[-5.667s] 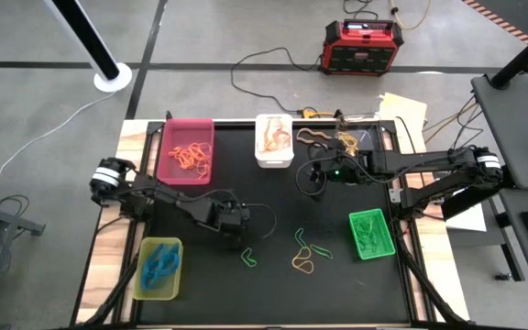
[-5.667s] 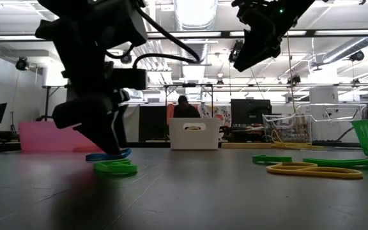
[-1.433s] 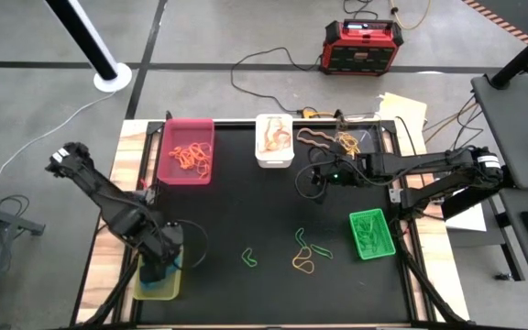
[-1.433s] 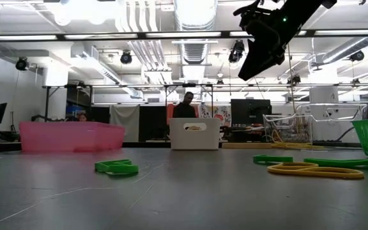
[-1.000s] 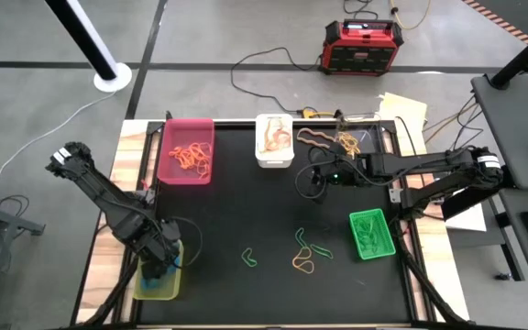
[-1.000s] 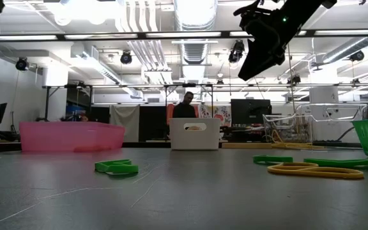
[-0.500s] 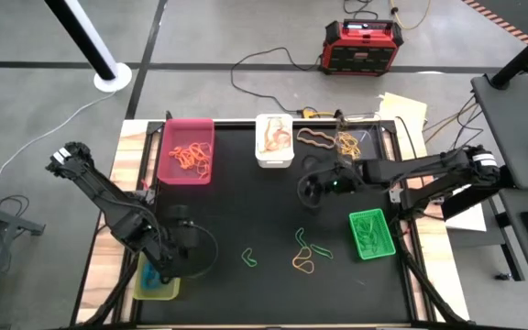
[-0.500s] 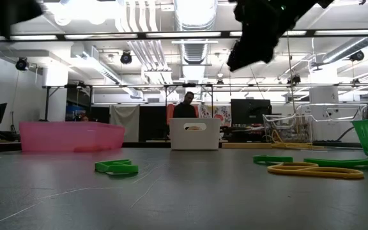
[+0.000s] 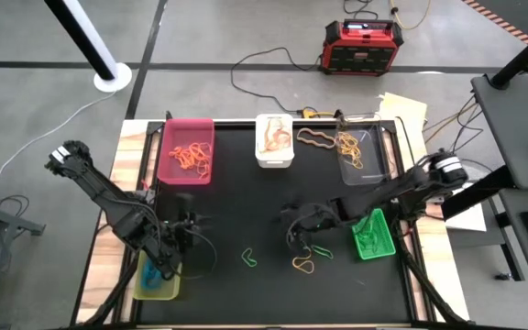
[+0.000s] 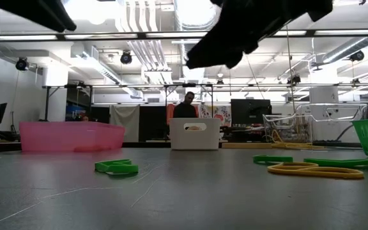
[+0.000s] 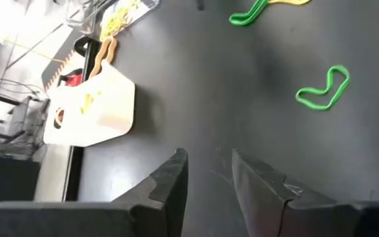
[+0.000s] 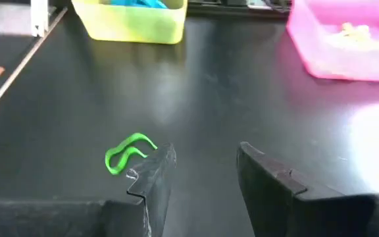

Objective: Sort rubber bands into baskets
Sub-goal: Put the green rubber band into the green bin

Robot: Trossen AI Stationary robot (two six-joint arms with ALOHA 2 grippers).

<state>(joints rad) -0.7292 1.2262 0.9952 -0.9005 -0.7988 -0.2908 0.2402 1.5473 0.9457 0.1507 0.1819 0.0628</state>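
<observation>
No readable writing anywhere that I can make out. Working left to right on the black mat (image 9: 246, 202):

The left gripper (image 9: 187, 240) hangs over the mat just beside the yellow-green basket (image 9: 157, 286), which has blue rubber bands (image 12: 137, 3) in it. Its fingers (image 11: 170, 181) are slightly parted with nothing between them. Further back on that side is the pink basket (image 9: 186, 151), holding orange bands (image 9: 191, 158).

Middle of the mat: a lone green band (image 9: 248, 258), thin and kinked, lies flat on its own. Behind it the white basket (image 9: 274, 140) sits at the far edge, smooth and boxy. A dark cable loops from the left arm across the mat near that green band.

Next, the right gripper (image 9: 293, 229) is well above the mat, jaws spread and empty, right by a small cluster: another green band (image 9: 315, 247) and a tan band (image 9: 302, 265), touching or overlapping.

Right side: the bright green basket (image 9: 371, 234), slotted walls, green bands inside, partly covered by the right arm. The clear basket (image 9: 354, 154) at the back holds yellow bands (image 9: 348, 145), with a brownish band (image 9: 314, 137) beside it. A red-and-black power box (image 9: 363, 47) sits on the floor beyond.
</observation>
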